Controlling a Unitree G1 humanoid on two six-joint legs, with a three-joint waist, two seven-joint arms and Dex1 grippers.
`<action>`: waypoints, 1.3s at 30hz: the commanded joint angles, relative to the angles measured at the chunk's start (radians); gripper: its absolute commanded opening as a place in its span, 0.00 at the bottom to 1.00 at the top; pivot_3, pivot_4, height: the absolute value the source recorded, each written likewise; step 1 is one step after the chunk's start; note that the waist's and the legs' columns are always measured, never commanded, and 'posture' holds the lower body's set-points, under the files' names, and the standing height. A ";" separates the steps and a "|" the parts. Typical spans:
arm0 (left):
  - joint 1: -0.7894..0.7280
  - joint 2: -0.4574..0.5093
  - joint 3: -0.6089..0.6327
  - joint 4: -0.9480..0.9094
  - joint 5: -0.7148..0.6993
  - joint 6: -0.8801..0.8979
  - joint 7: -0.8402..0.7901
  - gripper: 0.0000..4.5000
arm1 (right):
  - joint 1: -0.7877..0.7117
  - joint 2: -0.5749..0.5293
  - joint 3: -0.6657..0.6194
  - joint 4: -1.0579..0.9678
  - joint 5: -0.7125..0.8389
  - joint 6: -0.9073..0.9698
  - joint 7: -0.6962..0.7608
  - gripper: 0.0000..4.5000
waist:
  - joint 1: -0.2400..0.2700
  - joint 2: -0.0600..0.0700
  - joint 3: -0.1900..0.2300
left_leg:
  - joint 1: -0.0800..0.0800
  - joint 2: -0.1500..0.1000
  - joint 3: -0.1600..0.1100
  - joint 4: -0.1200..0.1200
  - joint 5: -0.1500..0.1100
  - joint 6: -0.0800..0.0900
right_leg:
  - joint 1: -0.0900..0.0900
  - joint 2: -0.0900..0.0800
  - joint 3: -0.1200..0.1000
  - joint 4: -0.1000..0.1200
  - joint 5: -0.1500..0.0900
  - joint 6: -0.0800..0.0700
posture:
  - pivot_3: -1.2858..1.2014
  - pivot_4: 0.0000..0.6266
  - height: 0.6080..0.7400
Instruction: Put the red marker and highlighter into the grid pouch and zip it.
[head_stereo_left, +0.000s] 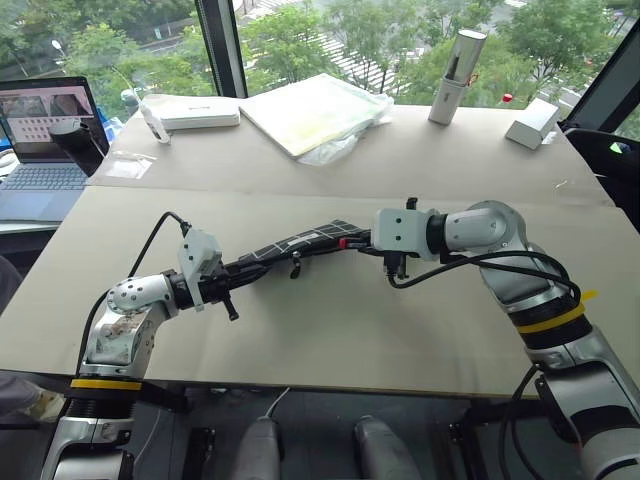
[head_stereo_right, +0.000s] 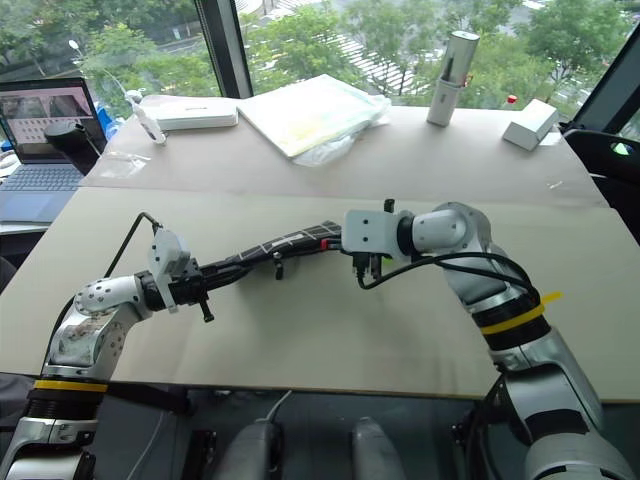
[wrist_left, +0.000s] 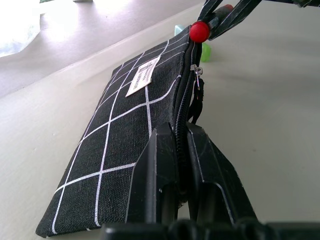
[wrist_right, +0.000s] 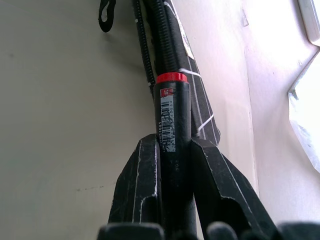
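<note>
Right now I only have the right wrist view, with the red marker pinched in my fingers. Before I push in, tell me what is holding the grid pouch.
Observer: The left gripper is shut on the grid pouch at its zipper edge, at the end away from the red marker.
Operator: Give me the zipper slider's place.
Observer: The slider sits on the zipper edge close to the marker's red end, with its cord hanging below.
Operator: Now find the highlighter.
Observer: The highlighter shows as a light-green piece just past the pouch's far end. I cannot tell whether it is inside.
</note>
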 joint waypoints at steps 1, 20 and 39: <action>-0.017 0.006 0.020 -0.030 -0.021 0.000 -0.001 0.00 | 0.005 -0.022 -0.029 -0.048 0.023 -0.003 0.012 0.11 | 0.000 0.000 0.000 | 0.000 0.000 0.000 0.000 0.000 0.000 | 0.000 0.000 0.000 0.000 0.000 0.000 | 0.52 0.24 1.00; -0.003 0.010 0.021 -0.050 -0.024 0.010 -0.004 0.00 | -0.085 0.049 0.045 0.082 -0.068 -0.048 -0.040 0.11 | 0.000 0.000 0.000 | 0.000 0.000 0.000 0.000 0.000 0.000 | 0.000 0.000 0.000 0.000 0.000 0.000 | 0.52 0.24 1.00; 0.007 0.011 0.029 -0.072 -0.032 0.029 0.001 0.00 | -0.146 0.356 0.270 0.315 -0.304 -0.358 -0.336 0.11 | -0.002 0.000 0.000 | 0.000 0.000 0.000 0.000 0.000 0.000 | -0.001 0.000 0.000 0.002 0.000 0.000 | 0.52 0.24 1.00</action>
